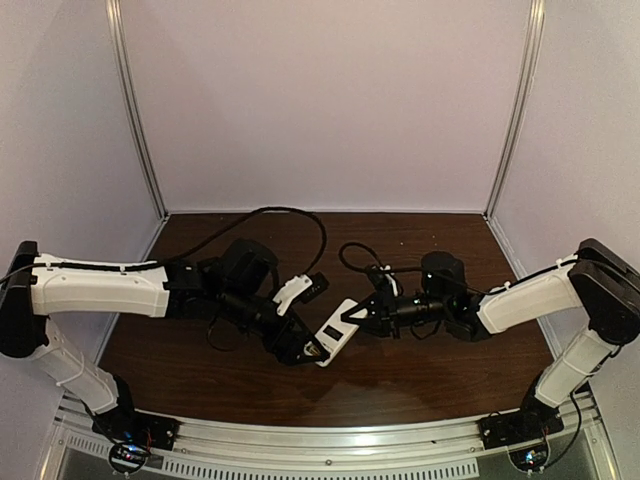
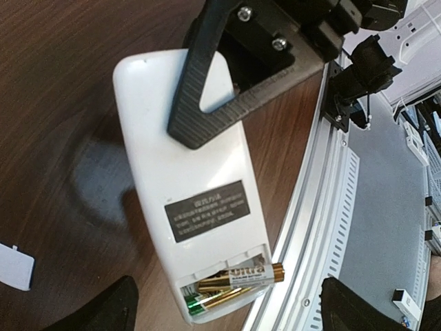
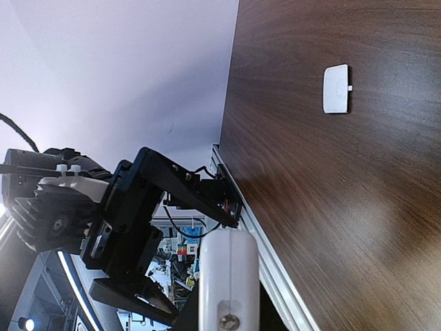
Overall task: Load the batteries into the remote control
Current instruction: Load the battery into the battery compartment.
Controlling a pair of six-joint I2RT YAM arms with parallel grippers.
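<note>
The remote control (image 2: 186, 186) hangs back-up above the table, and its battery recess is uncovered. My right gripper (image 1: 362, 318) is shut on its far end, with one black finger (image 2: 213, 89) across the white back. Two gold batteries sit in the recess. The upper battery (image 2: 241, 276) lies askew, and its tip pokes past the remote's side. The lower battery (image 2: 213, 300) shows a green end. My left gripper (image 2: 227, 303) is open wide around the recess end and touches nothing. In the right wrist view the remote (image 3: 229, 269) shows edge-on.
A small white battery cover (image 3: 335, 88) lies flat on the brown table (image 1: 420, 370), also at the left edge of the left wrist view (image 2: 14, 265). The aluminium rail (image 2: 310, 227) of the table's near edge runs just beyond the remote.
</note>
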